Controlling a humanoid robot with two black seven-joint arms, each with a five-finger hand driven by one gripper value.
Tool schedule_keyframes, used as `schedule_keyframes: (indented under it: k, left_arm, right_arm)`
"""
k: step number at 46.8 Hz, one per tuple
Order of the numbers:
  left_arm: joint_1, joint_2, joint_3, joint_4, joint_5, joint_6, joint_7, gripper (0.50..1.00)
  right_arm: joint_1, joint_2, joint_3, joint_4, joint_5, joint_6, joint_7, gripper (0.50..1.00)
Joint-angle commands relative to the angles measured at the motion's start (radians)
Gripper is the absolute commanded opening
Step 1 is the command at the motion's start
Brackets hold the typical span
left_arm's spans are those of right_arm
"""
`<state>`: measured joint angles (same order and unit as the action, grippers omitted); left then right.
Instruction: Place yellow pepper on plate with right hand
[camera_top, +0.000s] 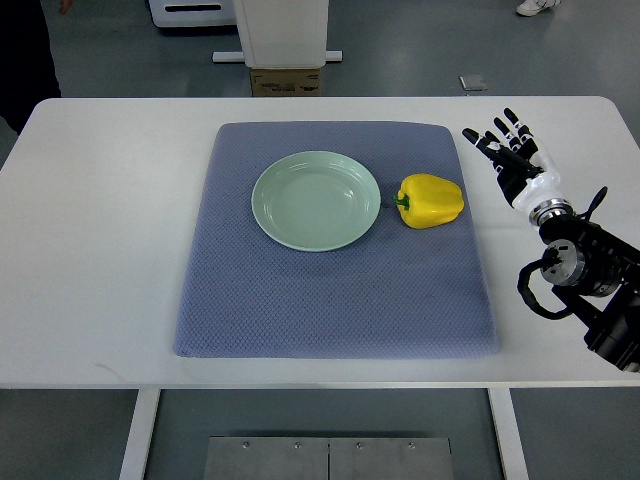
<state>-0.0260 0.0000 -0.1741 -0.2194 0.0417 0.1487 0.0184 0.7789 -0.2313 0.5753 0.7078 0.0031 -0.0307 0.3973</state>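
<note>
A yellow pepper (431, 200) lies on its side on the blue-grey mat (330, 290), its green stem pointing left, just right of the plate. The pale green plate (316, 200) sits on the mat near its middle and holds nothing. My right hand (507, 150) is over the white table to the right of the mat, a short way right of the pepper. Its fingers are spread and hold nothing. Its arm comes in from the lower right edge. My left arm does not show.
The white table (100, 250) carries the mat. Beyond its far edge stand a white stand and a cardboard box (286, 82) on the floor. A person's dark sleeve (22, 60) shows at the top left corner.
</note>
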Motion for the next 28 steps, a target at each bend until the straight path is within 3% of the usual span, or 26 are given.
schedule_keyframes:
  k: [1, 28]
  left_arm:
    - [0.000, 0.000, 0.001, 0.000, 0.001, 0.000, 0.000, 1.000]
    - [-0.002, 0.000, -0.001, 0.000, 0.001, 0.000, 0.000, 1.000]
  right_arm:
    - [-0.001, 0.001, 0.000, -0.001, 0.000, 0.000, 0.000, 1.000]
    - [-0.001, 0.001, -0.002, -0.001, 0.000, 0.000, 0.002, 1.000]
